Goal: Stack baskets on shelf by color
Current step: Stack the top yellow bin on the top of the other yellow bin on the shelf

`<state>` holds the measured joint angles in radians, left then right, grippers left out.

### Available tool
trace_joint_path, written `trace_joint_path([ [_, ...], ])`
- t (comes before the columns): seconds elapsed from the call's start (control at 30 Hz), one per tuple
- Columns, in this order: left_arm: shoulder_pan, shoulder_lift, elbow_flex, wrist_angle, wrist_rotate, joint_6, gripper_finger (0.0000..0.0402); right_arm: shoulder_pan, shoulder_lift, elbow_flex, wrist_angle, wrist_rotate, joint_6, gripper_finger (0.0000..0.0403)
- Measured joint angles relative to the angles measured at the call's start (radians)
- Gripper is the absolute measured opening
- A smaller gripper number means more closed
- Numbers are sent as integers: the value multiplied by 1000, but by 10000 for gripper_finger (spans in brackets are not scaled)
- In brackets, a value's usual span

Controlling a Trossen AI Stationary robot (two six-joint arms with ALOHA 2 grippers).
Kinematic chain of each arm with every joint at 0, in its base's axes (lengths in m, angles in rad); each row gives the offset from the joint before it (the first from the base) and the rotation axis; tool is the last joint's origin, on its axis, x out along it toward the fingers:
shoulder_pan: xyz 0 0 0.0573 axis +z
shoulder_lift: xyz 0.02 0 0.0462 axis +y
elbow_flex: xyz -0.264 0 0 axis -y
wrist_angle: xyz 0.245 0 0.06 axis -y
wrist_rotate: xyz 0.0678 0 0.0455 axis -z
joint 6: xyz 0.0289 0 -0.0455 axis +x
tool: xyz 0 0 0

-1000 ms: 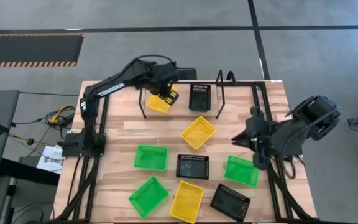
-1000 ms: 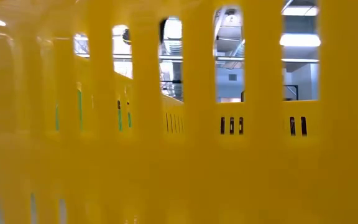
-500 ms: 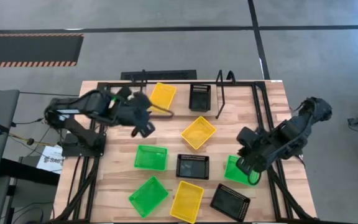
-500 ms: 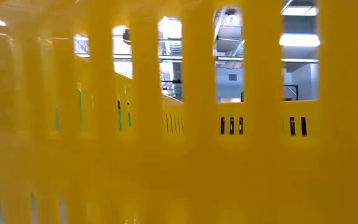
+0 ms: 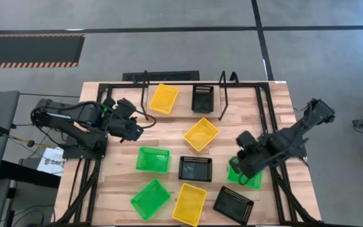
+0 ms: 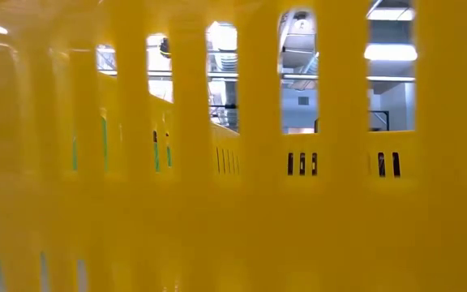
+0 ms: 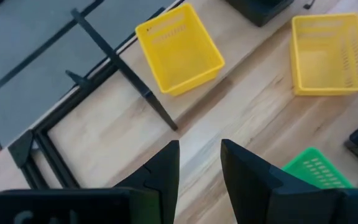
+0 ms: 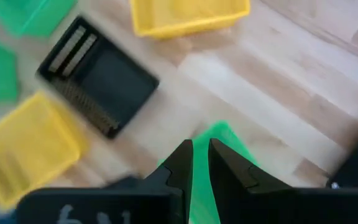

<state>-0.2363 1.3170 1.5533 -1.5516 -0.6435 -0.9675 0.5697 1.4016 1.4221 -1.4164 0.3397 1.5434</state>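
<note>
Now yellow basket (image 5: 164,98) and black basket (image 5: 202,98) on shelf (image 5: 224,94), both empty, left pincer (image 7: 199,163) open, empty

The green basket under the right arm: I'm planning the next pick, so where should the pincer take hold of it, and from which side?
Probably the rim of the green basket, with one finger inside the wall and one outside, coming straight down. It lies flat and open-topped on the table, so its thin upright walls are the only graspable edges. The right pincer hangs above it, fingers slightly apart.

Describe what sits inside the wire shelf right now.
Inside the shelf sit one yellow basket and one black basket, side by side. Nothing visible is stacked on either.
</note>
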Motion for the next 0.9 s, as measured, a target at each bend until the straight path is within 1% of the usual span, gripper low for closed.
trace_joint_path([
  [0.13, 0, -2, 0, 7, 0, -9, 106, -92, 64, -1, 65, 0, -61, 85],
  [0.33, 0, -1, 0, 7, 0, -11, 106, -214, 171, -1, 196, -3, -212, 128],
  [0.43, 0, -1, 0, 7, 4, 24, 106, -267, 222, -1, 254, -57, -326, 149],
  [0.5, 0, -1, 0, 15, 8, 54, 106, -293, 251, -1, 265, -118, -383, 160],
  [0.6, 0, -1, 0, 61, 16, 90, 106, -312, 272, -2, 266, -214, -430, 170],
  [0.7, 1, 1, 0, 133, 19, 120, 106, -307, 267, -1, 254, -265, -445, 173],
  [0.77, 8, 12, 1, 196, 24, 145, 106, -290, 245, -1, 216, -267, -435, 172],
  [0.83, 21, 27, 1, 251, 55, 185, 106, -273, 215, 0, 159, -259, -405, 170],
  [0.9, 30, 49, 1, 285, 65, 228, 106, -257, 186, -1, 103, -197, -352, 168],
])
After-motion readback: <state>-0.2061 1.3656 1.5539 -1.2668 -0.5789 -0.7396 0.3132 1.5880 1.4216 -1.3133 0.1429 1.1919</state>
